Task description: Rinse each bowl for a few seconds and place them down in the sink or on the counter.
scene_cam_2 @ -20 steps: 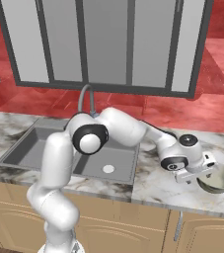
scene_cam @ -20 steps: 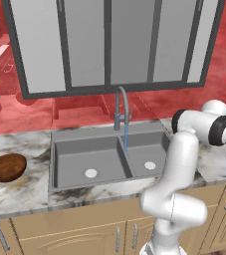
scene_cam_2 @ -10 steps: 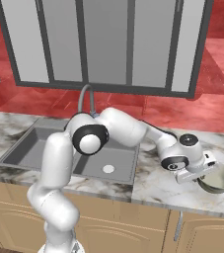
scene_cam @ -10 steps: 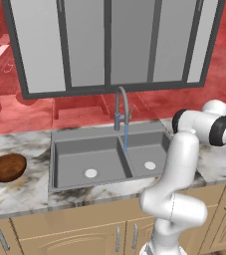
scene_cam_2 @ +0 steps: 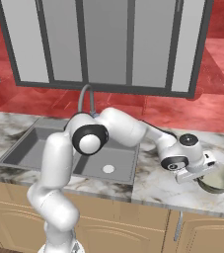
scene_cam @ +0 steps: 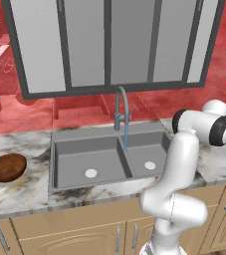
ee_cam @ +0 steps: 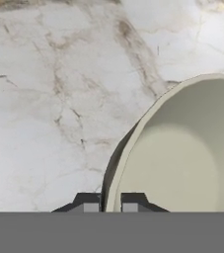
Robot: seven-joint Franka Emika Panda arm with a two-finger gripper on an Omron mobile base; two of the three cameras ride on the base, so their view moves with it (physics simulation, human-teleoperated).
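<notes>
The pale greenish-beige bowl [scene_cam_2: 218, 180] rests on the white marble counter [scene_cam_2: 155, 187] right of the sink [scene_cam_2: 39, 148]. My gripper [scene_cam_2: 199, 175] is low at the bowl's left rim. In the hand view its two dark fingertips [ee_cam: 86, 202] pinch the rim of the bowl [ee_cam: 182, 158], one outside and one inside the cream hollow, so the gripper [ee_cam: 110, 203] is shut on it. The dark reddish-brown bowl [scene_cam: 6, 167] sits on the counter [scene_cam: 20, 191] left of the sink [scene_cam: 84, 154], far from the arm.
A tall curved faucet [scene_cam: 122, 107] stands behind the divider of the double basin, with a thin blue stream [scene_cam: 126, 138] falling into the right basin. A red backsplash and a window rise behind the counter. Wooden cabinets run below.
The fingers have closed from wide open onto the pale bowl's rim. The arm and both bowls have stayed in place.
</notes>
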